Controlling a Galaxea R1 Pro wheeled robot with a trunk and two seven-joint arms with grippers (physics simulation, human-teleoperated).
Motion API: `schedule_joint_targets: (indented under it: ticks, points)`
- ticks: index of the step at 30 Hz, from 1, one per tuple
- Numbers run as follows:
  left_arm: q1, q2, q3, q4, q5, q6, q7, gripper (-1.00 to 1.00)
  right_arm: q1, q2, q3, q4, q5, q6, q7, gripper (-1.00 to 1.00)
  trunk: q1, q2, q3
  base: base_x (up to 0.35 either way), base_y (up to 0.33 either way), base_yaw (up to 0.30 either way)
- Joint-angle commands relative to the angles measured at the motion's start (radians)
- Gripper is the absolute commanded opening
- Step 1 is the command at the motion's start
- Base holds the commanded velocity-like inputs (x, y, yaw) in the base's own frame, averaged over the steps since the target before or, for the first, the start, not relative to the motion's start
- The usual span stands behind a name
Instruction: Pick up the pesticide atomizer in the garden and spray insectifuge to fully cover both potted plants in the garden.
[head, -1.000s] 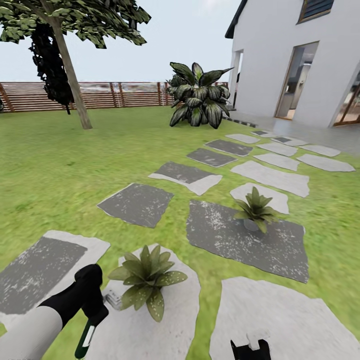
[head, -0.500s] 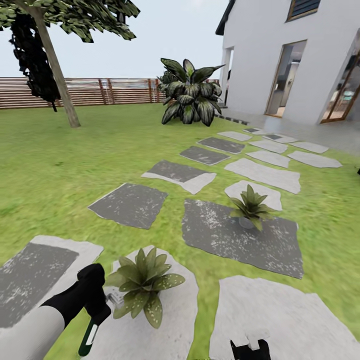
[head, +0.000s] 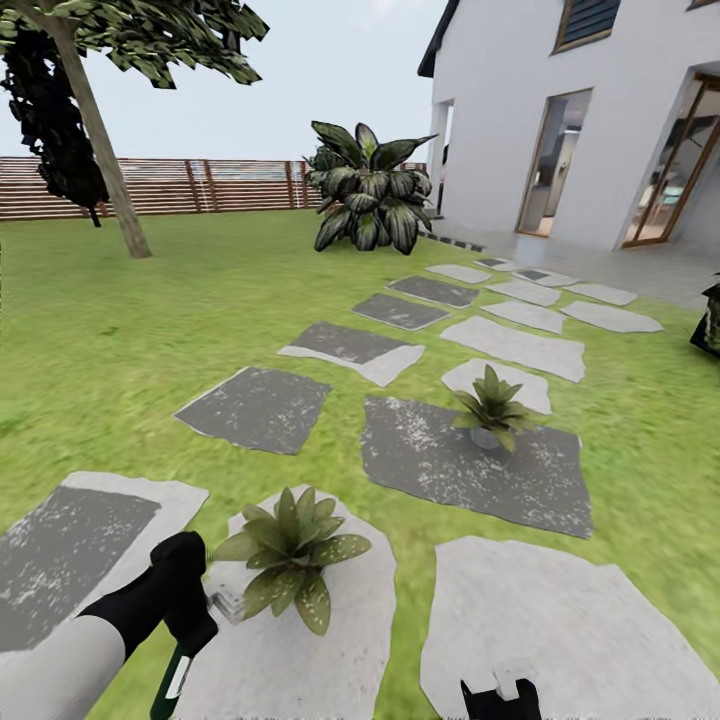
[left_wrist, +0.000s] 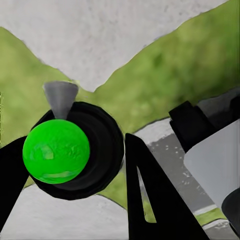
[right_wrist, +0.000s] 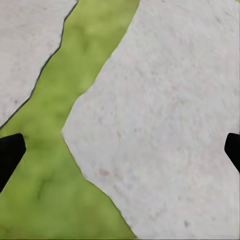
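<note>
— Where is the slim dark green-black spray bottle with the pale trigger head (head: 178, 668)?

— In the black left gripper (head: 185, 600), low over the lawn at the left edge of a pale irregular stepping stone (head: 300, 660). Its body hangs down below the fingers, and its grey-white nozzle (head: 226, 601) points at the nearer rosette of pointed green leaves (head: 290, 555) on that stone, just beside the leaves.

— And between the jaws?

— In the left wrist view the round dark bottle with a bright green end (left_wrist: 56, 150) sits between the two black fingers (left_wrist: 150, 200), which clamp it from both sides.

— The other plant?

— The farther green rosette in its little grey pot (head: 489, 410) stands on a dark grey stepping stone (head: 470, 465), well apart from the bottle.

— The right gripper (right_wrist: 120, 150)?

— Released, its fingertips spread wide over pale stone and a strip of green grass (right_wrist: 60, 150).
</note>
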Motion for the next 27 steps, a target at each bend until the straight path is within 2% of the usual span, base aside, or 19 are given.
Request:
schedule_joint_targets:
  ticks: [1,11,19,27]
  points:
    - [0.0,0.0,-0.003,-0.002,-0.009,0.005,-0.01,-1.0,-0.001,0.0,0.002,0.001,0.003,-0.003,0.0,1.0,0.0,0.0,-0.001,-0.066,0.293,0.0]
    - [0.0,-0.005,-0.006,-0.003,-0.01,0.006,-0.008,-1.0,-0.001,0.0,0.003,0.001,0.003,-0.003,0.0,1.0,0.0,0.0,-0.001,0.051,0.287,0.0]
    - [0.036,-0.019,-0.007,0.011,-0.006,0.002,-0.006,-1.0,-0.001,0.0,0.003,0.001,0.003,-0.003,0.0,1.0,0.0,0.0,-0.001,0.016,0.025,0.0]
    - [0.032,-0.046,0.005,-0.026,-0.008,0.008,-0.006,-1.0,-0.001,0.0,0.003,0.001,0.003,-0.003,0.0,1.0,0.0,0.0,-0.001,0.0,0.0,0.0]
